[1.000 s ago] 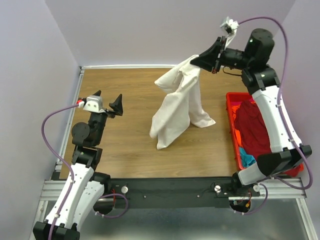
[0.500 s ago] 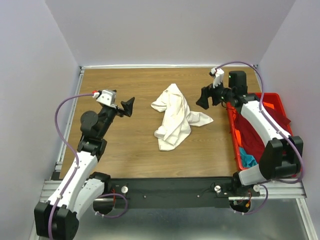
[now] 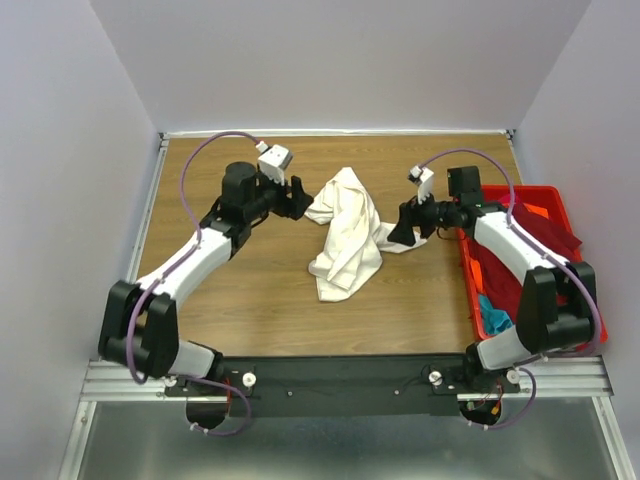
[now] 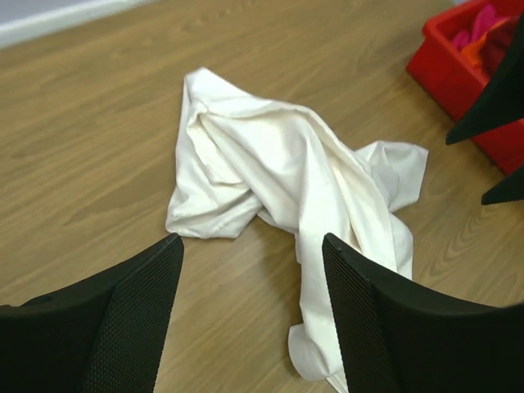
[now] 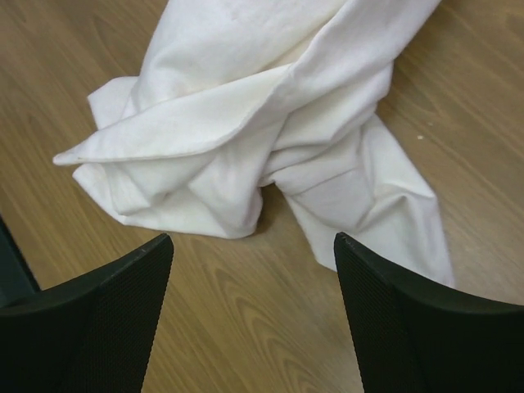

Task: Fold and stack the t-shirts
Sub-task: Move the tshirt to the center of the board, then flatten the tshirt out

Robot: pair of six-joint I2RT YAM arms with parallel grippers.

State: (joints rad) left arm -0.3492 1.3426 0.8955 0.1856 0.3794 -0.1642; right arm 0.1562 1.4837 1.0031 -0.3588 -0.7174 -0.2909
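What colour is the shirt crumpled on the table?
The shirt is cream-white; left wrist view shows it best.

Robotics lab cell: plain walls (image 3: 330, 60) box the table (image 3: 260, 300); a metal rail (image 3: 340, 380) at 6 o'clock anchors left arm (image 3: 190, 265), right arm (image 3: 520, 250).

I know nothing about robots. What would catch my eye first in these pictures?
A crumpled cream-white t-shirt lies in a heap in the middle of the wooden table. The left gripper and right gripper hover open on either side of it, holding nothing. At the right edge, a red crate holds a dark red t-shirt and some teal cloth.
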